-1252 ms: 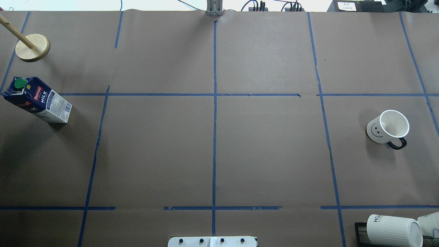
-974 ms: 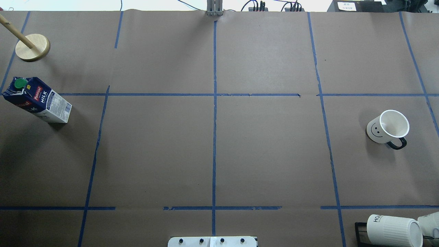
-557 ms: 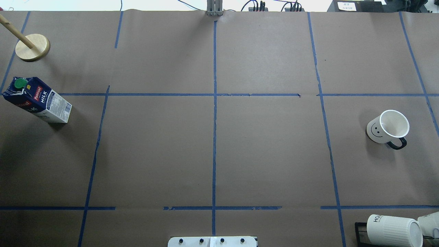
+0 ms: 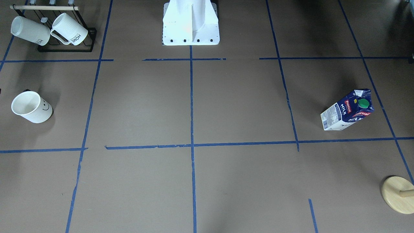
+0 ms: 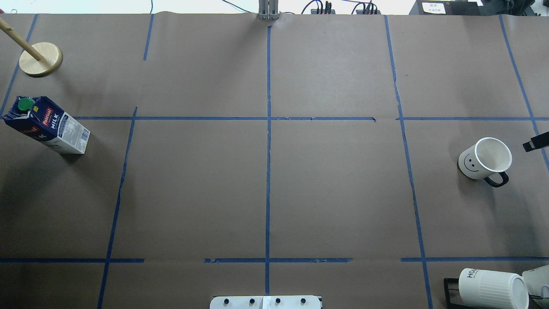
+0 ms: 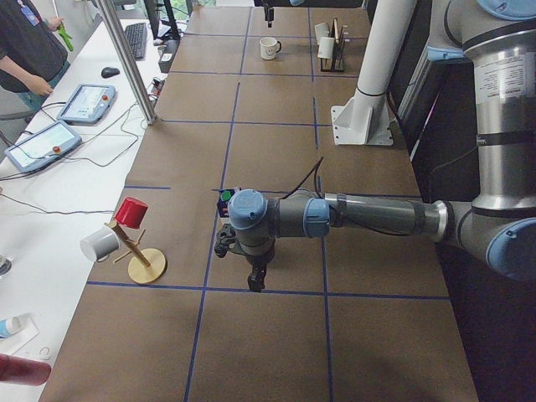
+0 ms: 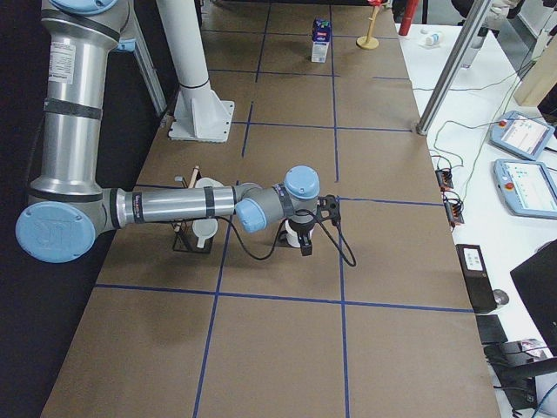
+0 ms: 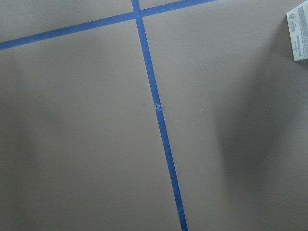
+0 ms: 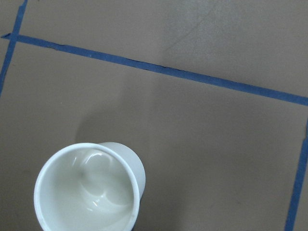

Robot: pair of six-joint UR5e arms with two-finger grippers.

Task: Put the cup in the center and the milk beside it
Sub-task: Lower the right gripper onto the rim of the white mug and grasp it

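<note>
The cup (image 5: 484,159), a smooth white mug with a smiley face and dark handle, stands upright at the table's right; it also shows in the front view (image 4: 32,106) and, from above, in the right wrist view (image 9: 89,190). The milk (image 5: 47,124) stands at the far left, also seen in the front view (image 4: 347,110). The center crossing (image 5: 268,118) is bare. A dark tip of my right gripper (image 5: 535,143) pokes in beside the cup's far right; it hangs by the cup (image 7: 302,244), apart from it. My left gripper (image 6: 255,283) hangs near the milk. I cannot tell either jaw state.
A black rack with two ribbed HOME mugs (image 5: 489,287) stands at the near right corner. A wooden peg stand (image 5: 40,59) stands at the far left behind the milk. The white robot base (image 4: 190,22) sits at the near middle edge.
A dark tip of my right gripper has come into the overhead view at the right edge, beside the cup. The cup and the milk have not moved.
</note>
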